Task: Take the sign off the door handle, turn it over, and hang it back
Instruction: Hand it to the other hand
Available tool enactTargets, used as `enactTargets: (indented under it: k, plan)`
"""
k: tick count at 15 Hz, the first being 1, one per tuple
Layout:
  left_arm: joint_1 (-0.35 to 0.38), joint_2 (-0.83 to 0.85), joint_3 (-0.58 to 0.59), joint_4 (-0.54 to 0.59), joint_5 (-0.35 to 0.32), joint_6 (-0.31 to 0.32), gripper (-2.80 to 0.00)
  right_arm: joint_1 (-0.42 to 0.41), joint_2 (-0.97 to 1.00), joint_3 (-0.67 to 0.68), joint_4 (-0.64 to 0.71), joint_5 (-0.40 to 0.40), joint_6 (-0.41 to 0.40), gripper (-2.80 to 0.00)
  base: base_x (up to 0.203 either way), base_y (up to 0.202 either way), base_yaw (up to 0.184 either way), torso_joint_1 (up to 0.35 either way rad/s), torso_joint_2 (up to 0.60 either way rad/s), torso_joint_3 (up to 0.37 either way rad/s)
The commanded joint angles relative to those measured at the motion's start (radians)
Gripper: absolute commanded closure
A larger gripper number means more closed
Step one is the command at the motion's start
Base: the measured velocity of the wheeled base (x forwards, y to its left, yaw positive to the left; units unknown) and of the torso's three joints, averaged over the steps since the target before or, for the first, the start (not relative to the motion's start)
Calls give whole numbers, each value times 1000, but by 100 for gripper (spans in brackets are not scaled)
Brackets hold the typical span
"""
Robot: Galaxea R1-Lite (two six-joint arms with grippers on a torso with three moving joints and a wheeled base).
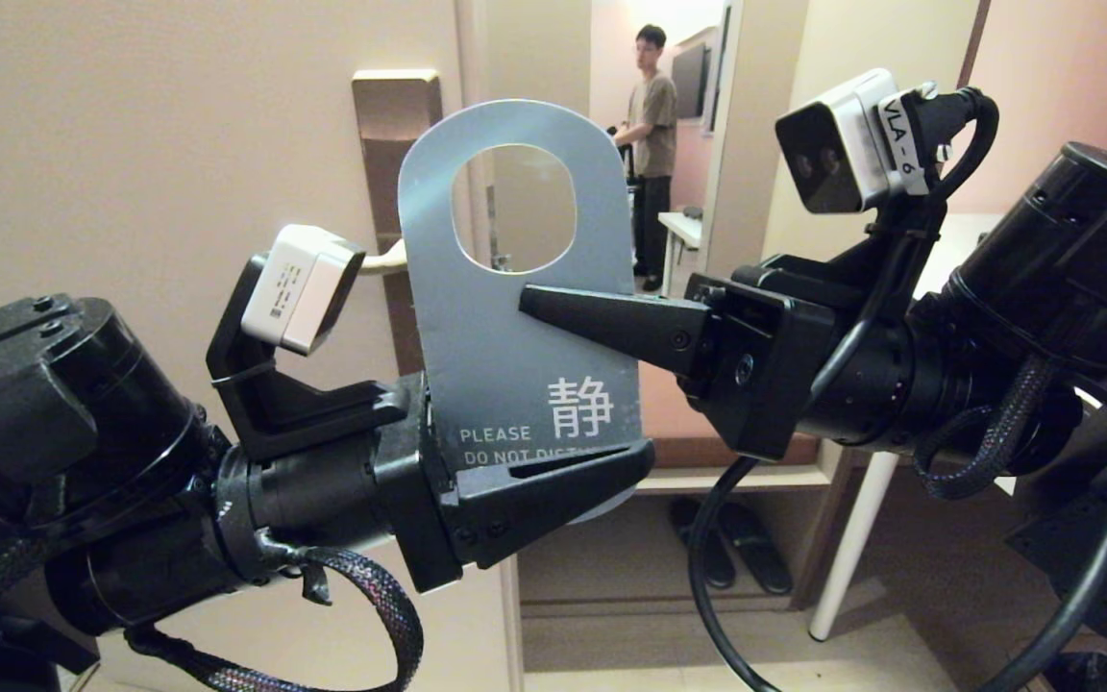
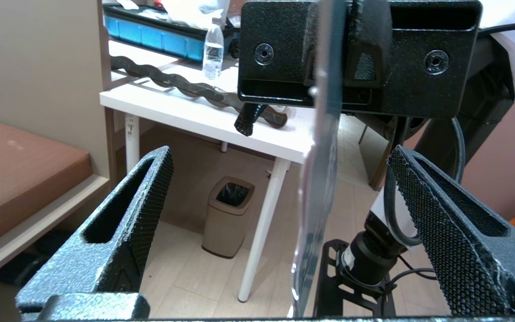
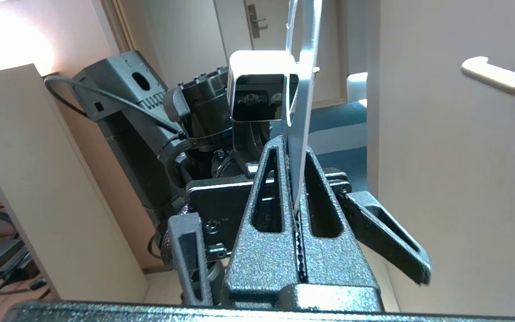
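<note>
A hotel-style room: a "do not disturb" sign by a cream door, white desk, small bin, slippers under a bench

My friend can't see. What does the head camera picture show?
The right gripper pinches a grey-blue "do not disturb" sign upright in front of a door, off its cream handle. The left gripper sits open around the sign's bottom edge.
</note>
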Motion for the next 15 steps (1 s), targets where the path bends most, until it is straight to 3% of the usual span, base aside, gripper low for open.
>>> enactTargets:
  k: [1, 15]
  plan:
    - [-6, 2, 1, -6, -4, -1, -280, 2, -3, 3, -6, 4, 3, 0, 0, 0, 0, 0, 0, 0]
    - [-18, -8, 41, -10, -7, -3, -280, 2, -17, 55, -14, 10, -8, 0, 0, 0, 0, 0, 0, 0]
